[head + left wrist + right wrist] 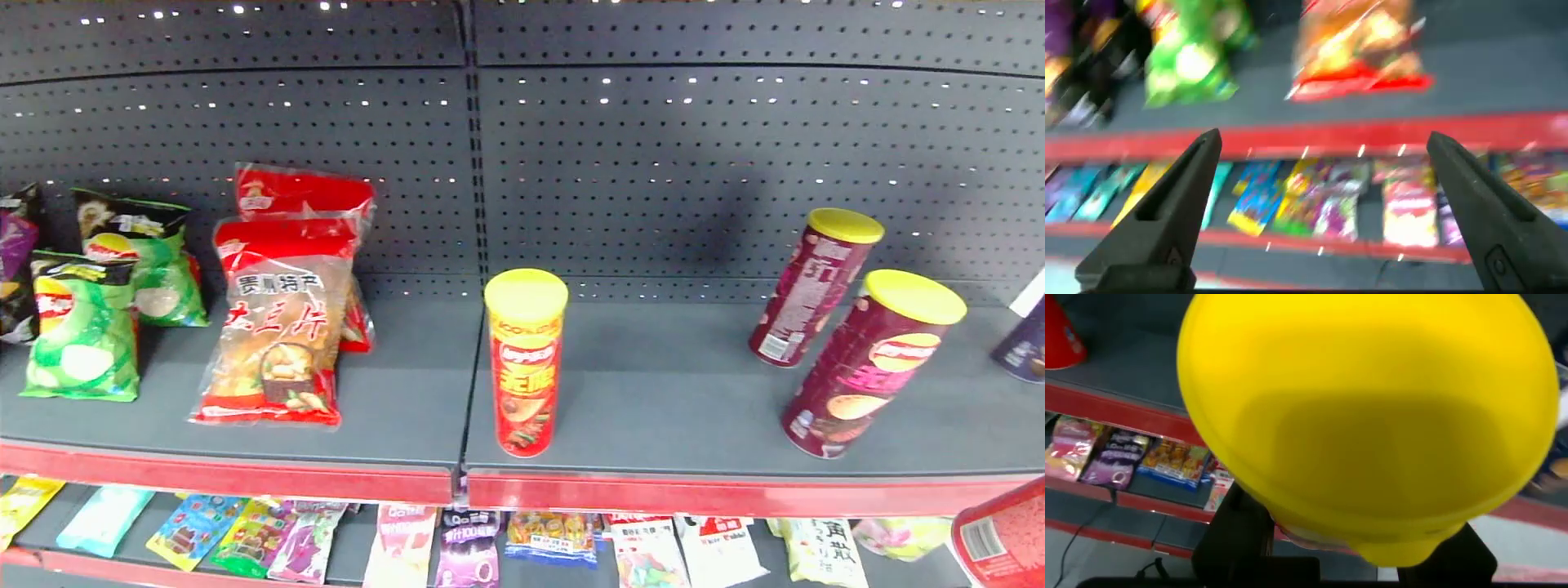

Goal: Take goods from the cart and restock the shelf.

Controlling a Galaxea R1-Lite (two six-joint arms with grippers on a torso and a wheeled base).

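Red cardboard crisp tube with yellow plastic lid (1372, 416) sits clamped in right pincer (1347, 559), likely the can at head view's lower right, not yet shelved. Left pincer (1323, 196) spread wide, empty. Grey metal shelf with red front lip (653, 400) is part-stocked: one upright red tube (525, 367) at centre, two maroon yellow-lidded tubes (869, 363) at right, snack bags (273, 327) at left. Gaps left to fill.

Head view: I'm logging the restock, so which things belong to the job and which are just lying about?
Job: can in the right gripper, shelf, standing red can, two dark red cans.
Lying about: green chip bags, peanut bags, packets below.
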